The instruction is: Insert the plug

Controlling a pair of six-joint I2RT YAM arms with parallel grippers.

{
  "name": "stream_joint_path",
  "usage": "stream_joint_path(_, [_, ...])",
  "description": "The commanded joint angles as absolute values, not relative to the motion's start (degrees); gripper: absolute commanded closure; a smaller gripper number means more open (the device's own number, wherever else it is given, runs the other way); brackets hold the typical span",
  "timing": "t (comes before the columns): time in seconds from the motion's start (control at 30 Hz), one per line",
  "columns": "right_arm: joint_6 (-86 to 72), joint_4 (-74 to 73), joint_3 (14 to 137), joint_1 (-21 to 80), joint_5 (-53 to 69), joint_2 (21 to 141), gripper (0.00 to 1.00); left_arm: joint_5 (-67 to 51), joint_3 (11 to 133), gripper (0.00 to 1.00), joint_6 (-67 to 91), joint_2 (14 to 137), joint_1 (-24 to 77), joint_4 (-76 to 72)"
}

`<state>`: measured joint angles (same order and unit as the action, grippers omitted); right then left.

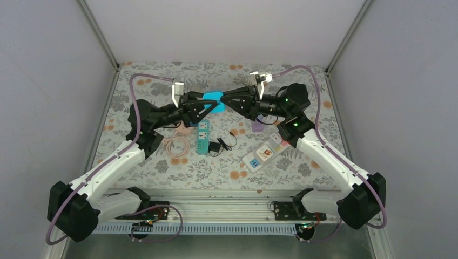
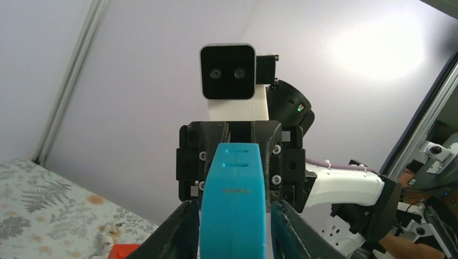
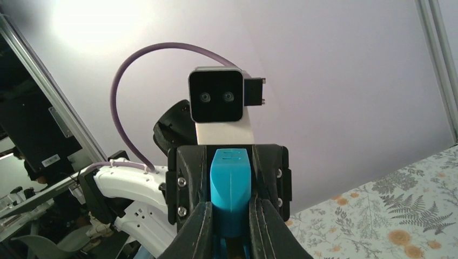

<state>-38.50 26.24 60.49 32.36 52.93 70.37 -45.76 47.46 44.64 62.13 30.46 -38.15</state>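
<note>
A bright blue plastic socket block (image 1: 214, 98) with two slots on its end is held in the air between both arms, above the back middle of the table. My left gripper (image 1: 209, 107) is closing on its wide side; the block (image 2: 235, 189) is between my fingers (image 2: 178, 232). My right gripper (image 1: 224, 101) is shut on the narrow opposite end (image 3: 229, 172), with its fingers (image 3: 200, 226) pressed to both sides. A black plug (image 1: 216, 147) with a thin cord lies on the table below. Each wrist view shows the other arm's camera behind the block.
A teal power strip (image 1: 202, 137) lies beside the black plug. A white power strip (image 1: 263, 153) lies to the right, a pink coiled cable (image 1: 178, 144) to the left and a small purple item (image 1: 257, 127) under the right arm. A red object (image 2: 125, 251) shows low in the left wrist view.
</note>
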Motion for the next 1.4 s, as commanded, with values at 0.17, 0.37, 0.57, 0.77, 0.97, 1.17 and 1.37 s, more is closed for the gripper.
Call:
stream_joint_path(0.17, [-40.8,30.7,59.7,33.0,50.0,70.4,0.96,-47.4,46.4,0.85,47.0,63.8,31.3,-44.1])
stream_joint_path(0.37, [-42.0,32.8,58.5,33.0,50.0,70.8,0.96,-47.9,46.2,0.82,49.5,65.0,31.6,-47.6])
stream_joint_path(0.57, [-43.4,35.1,57.5,33.1,49.8,71.2,0.96,-48.1,45.9,0.80,51.9,66.5,31.7,-50.1])
stream_joint_path(0.77, [-42.8,34.7,56.8,33.3,49.6,71.0,0.96,-48.5,46.0,0.73,52.8,66.9,31.8,-50.8])
stream_joint_path(0.97, [-42.2,34.4,56.7,33.2,48.8,71.0,0.96,-48.1,45.9,0.70,52.9,67.1,31.8,-50.6])
stream_joint_path(1.17, [-41.1,33.9,56.7,33.2,48.4,71.1,0.96,-49.5,47.0,0.70,54.0,68.4,32.2,-50.3])
stream_joint_path(1.37, [-40.8,33.6,56.9,33.2,48.4,71.2,0.96,-48.7,47.2,0.85,53.1,68.5,32.3,-48.8])
